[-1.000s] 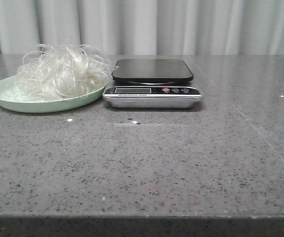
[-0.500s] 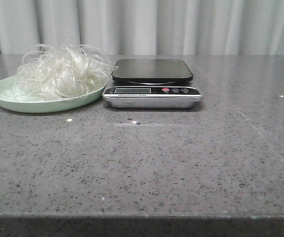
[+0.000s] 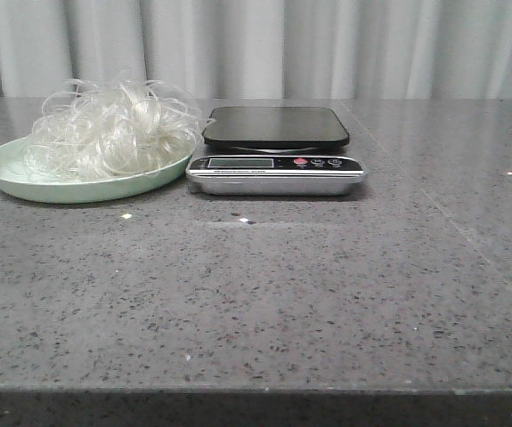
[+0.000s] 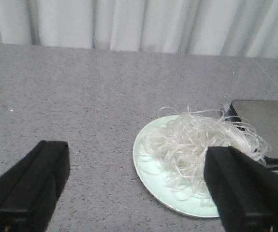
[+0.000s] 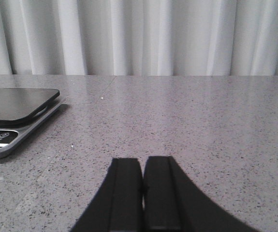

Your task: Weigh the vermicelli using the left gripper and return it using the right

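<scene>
A tangle of pale translucent vermicelli (image 3: pixel 109 129) lies heaped on a pale green plate (image 3: pixel 24 182) at the back left of the table. A kitchen scale (image 3: pixel 275 151) with a black platform and silver front stands right beside the plate. In the left wrist view my left gripper (image 4: pixel 139 186) is open and empty, its fingers (image 4: pixel 30 186) wide apart above the table, short of the plate (image 4: pixel 151 181) and vermicelli (image 4: pixel 201 142). My right gripper (image 5: pixel 142 166) is shut and empty over bare table, to the right of the scale (image 5: pixel 13 113). Only a dark sliver of my left gripper shows in the front view, at its left edge.
The grey speckled table (image 3: pixel 264 294) runs to a front edge near the camera. A pale curtain (image 3: pixel 264 44) hangs behind the table's far edge.
The front view has shifted very slightly; the plate, vermicelli and scale stand where they were.
</scene>
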